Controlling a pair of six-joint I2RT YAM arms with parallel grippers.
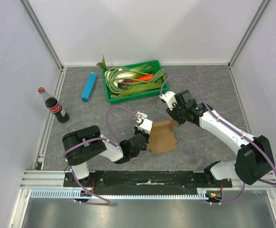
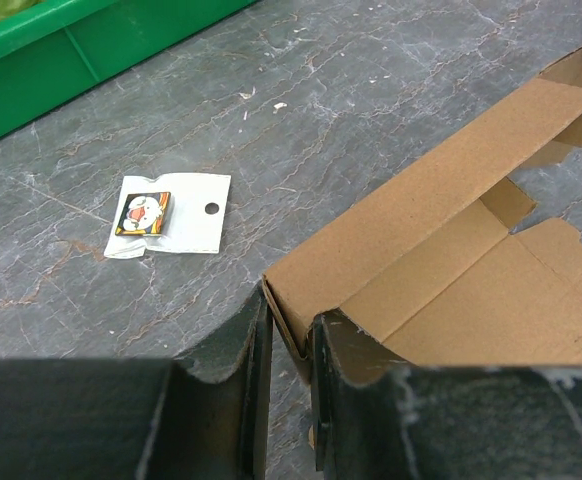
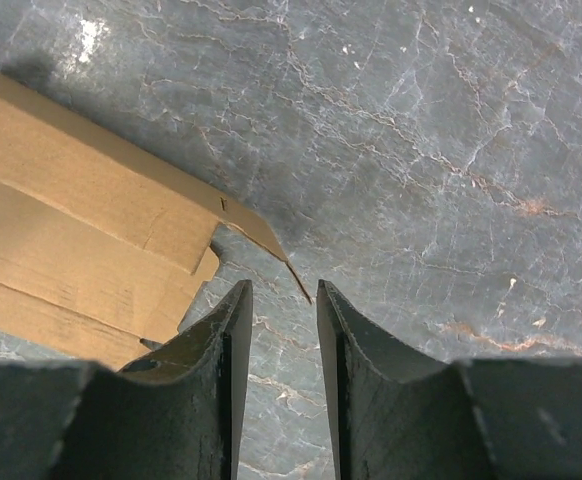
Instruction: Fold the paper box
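Two arms lean in over the paper box [image 1: 162,137], which lies opened out on the grey surface [image 1: 204,90] a little toward 6 o'clock from its middle. One long wall of the box stands up along its 12 o'clock side.

The left hand [image 1: 149,135] sits at that wall. From its wrist, the fingers [image 2: 226,350] are drawn to a narrow slot with the wall's corner caught between them. The pads are out of sight, and the picture's right edge cuts the box [image 2: 441,230] off.

The right hand [image 1: 175,118] hangs at the box's 1 o'clock corner. Its own camera shows the hand [image 3: 284,295] narrowly parted, with bare surface showing through the gap. A pointed flap tip lies just ahead of the fingers, apart from them. Only a slice of the box [image 3: 71,220] shows there, running off the left edge.

A small white card [image 1: 139,115] lies at the box's 11 o'clock; its print [image 2: 143,213] is too small to read. A green tray [image 1: 110,97] of vegetables sits at 12 o'clock, with a blue box [image 1: 88,87] at its 9 o'clock. A cola bottle [image 1: 55,107] stands at the surface's 9 o'clock edge.
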